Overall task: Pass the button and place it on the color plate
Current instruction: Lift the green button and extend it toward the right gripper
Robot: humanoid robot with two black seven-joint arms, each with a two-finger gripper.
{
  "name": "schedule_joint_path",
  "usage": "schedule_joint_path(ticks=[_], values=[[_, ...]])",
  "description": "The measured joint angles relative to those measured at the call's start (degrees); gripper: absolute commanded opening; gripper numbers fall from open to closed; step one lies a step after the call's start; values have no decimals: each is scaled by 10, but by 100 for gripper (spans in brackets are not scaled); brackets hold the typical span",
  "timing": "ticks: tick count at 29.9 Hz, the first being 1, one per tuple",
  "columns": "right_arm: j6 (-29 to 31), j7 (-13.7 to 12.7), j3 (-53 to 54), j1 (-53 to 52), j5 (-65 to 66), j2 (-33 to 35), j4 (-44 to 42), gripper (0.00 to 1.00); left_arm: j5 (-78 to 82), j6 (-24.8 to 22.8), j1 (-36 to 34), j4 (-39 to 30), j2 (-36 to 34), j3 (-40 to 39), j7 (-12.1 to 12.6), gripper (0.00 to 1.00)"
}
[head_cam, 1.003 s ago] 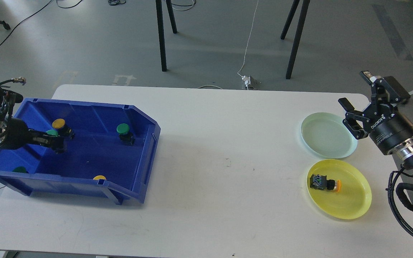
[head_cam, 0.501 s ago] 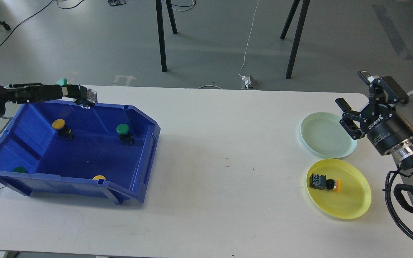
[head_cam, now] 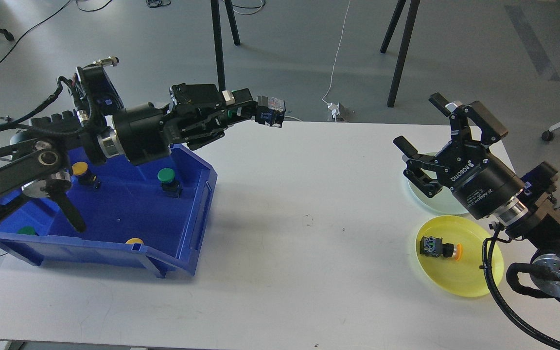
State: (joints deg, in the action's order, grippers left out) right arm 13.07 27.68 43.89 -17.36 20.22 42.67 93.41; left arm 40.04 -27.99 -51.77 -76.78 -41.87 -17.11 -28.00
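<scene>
One green button (head_cam: pixel 269 111) is clamped in the left pincer (head_cam: pixel 253 112) mid-handover; the right pincer (head_cam: pixel 423 146) gapes, needing to close in.

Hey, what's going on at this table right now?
A two-armed robot is sorting buttons from a blue bin onto plates. Its left gripper holds a green button out over the table, toward the right gripper, which is open above the pale green plate. One orange button lies on the yellow plate. More buttons sit in the bin.
</scene>
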Motion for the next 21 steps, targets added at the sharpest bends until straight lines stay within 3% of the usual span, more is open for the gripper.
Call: schedule_joint_path(ticks=[12, 21], values=[[11, -3, -133, -111, -45, -81, -10, 94, 5, 0, 14, 34, 37, 2, 0, 11], [6, -4, -159, -148, -68, -120, -39, 94, 6, 0, 14, 34, 37, 4, 0, 11]])
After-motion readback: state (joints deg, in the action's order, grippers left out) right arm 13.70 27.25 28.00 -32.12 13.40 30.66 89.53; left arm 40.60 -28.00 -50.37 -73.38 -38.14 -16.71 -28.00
